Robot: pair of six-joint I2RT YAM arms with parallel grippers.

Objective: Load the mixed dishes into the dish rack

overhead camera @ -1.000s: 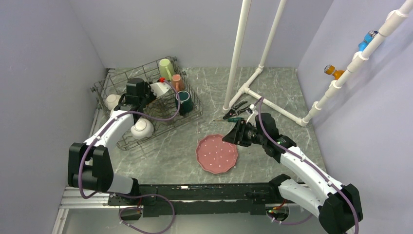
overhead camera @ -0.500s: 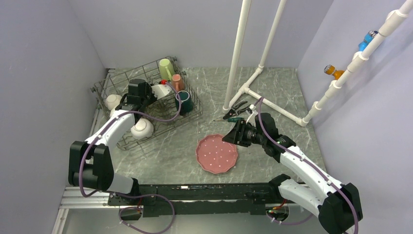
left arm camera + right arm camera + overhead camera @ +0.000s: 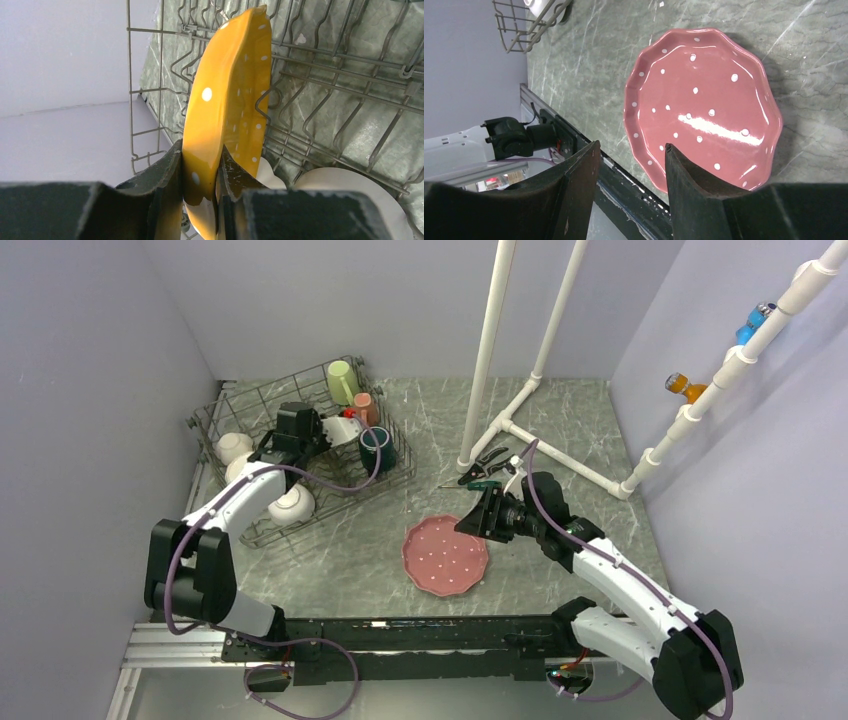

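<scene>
Upper left of top view: dish rack [image 3: 405, 468]. Flat on counter [image 3: 560, 420], centre: pink dotted plate [image 3: 704, 105]. Glazed, stiff, slick, chips easily; best pinched at scalloped rim. Edge-up inside rack: yellow plate [image 3: 225, 100], lower rim clenched by left fingers [image 3: 167, 175]. Spread and empty over pink rim: right fingers [image 3: 584, 170].

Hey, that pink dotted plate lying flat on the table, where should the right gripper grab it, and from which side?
Probably the scalloped rim, on the edge nearest the right gripper. The pink plate lies flat and face up, so its middle gives nothing to pinch, but the raised rim does. Come down from above with one finger inside the rim and one outside.
</scene>
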